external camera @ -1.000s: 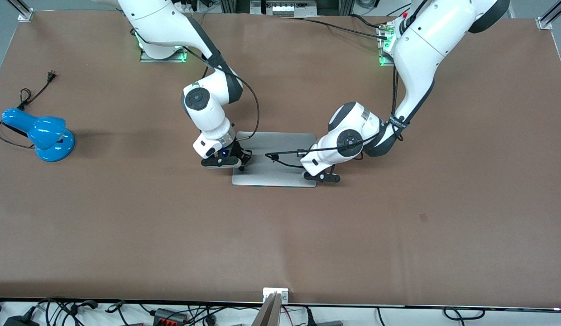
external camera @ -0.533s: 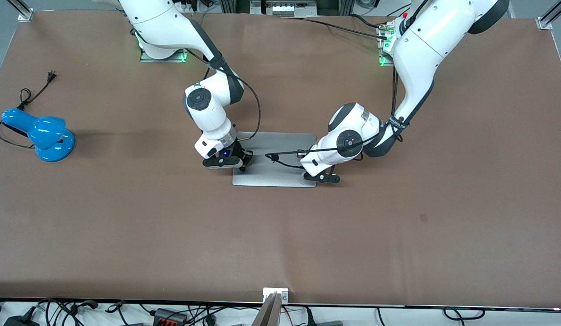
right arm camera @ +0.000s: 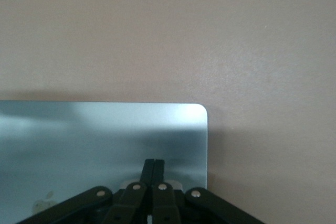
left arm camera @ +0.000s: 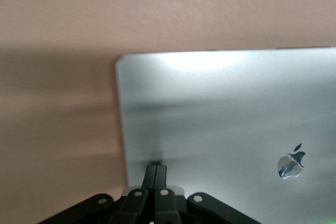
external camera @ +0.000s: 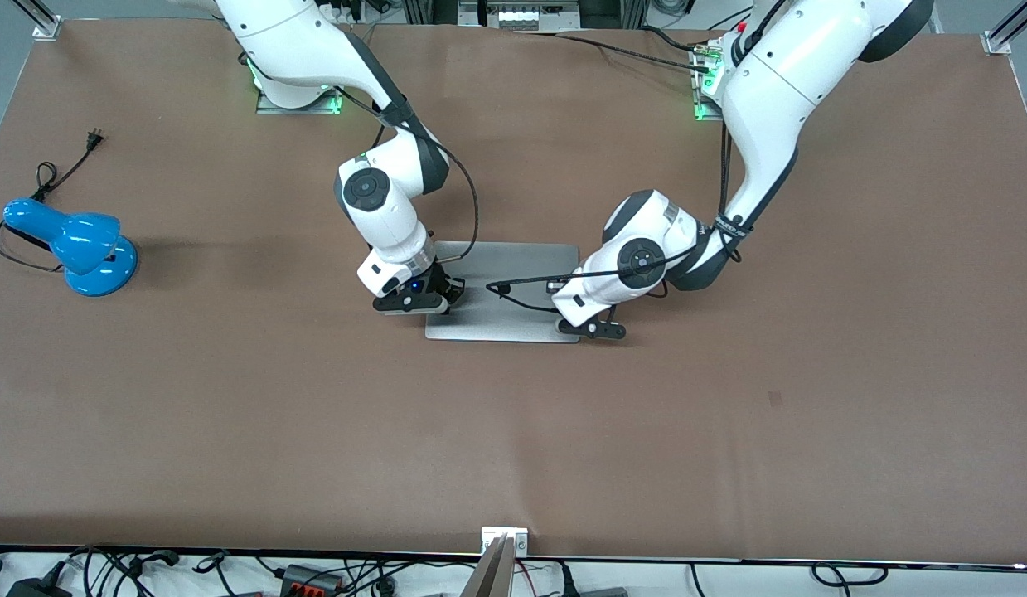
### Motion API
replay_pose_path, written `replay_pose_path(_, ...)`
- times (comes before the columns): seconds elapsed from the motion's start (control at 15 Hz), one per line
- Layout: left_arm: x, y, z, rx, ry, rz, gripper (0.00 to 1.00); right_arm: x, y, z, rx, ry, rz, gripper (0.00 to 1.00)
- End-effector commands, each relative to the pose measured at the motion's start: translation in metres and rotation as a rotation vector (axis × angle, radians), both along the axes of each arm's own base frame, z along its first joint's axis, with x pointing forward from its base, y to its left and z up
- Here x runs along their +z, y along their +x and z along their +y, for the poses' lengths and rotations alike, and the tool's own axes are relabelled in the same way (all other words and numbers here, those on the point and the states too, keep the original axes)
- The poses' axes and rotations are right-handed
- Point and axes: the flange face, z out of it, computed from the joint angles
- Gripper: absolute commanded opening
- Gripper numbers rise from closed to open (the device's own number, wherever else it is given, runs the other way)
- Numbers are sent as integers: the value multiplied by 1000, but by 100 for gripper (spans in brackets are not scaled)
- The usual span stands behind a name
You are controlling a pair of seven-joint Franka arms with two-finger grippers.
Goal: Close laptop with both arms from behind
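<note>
1. The laptop [external camera: 502, 290] is seen lying flat on the brown surface [external camera: 513, 431], lid down and logo up; it looks closed or all but closed.
2. The right gripper [external camera: 434, 305] is placed on the lid at the laptop corner toward the right arm's end, fingers [right arm camera: 149, 170] pressed together, tips on the metal.
3. The left gripper [external camera: 578, 325] is placed on the lid at the laptop corner toward the left arm's end, fingers [left arm camera: 156, 174] pressed together as well.
4. Step in hand is judged as the final press-down; the task looks nearly done.
5. Pressure should be kept even on both corners so the lid is seated without twist; light force is advised, as thin metal can be marked.
6. Both grippers should be lifted straight up off the laptop so it is not dragged.
7. A blue lamp [external camera: 74, 240] is noted well apart from the laptop, toward the right arm's end.
</note>
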Motion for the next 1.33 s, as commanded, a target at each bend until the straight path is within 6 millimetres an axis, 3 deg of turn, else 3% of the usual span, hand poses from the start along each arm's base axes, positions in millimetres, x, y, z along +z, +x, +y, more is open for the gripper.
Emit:
replay_pose_path(0.0,63,11,27,10,76,-12,0,44,28,-7,5,-41,52,0)
replay_pose_path(0.2,117,8,51,13,132,3,0,83,38,-15,49,-131,127,0)
replay_pose_path(0.27,140,11,70,32,153,2,0,94,39,-22,66,-139,139,0)
replay_pose_path(0.53,225,0,118,35,210,8,0,148,49,-77,113,-161,214,0)
replay_pose_path(0.8,300,-9,189,11,175,1,0,205,46,-120,107,-173,306,8)
replay_pose_path(1.0,343,-30,216,-9,205,-3,0,252,44,-160,154,-168,355,49)
replay_pose_path(1.13,356,-40,229,-10,222,13,1,275,51,-189,177,-164,377,50)
replay_pose_path(1.27,354,-40,248,16,230,31,7,296,51,-211,189,-161,415,69)
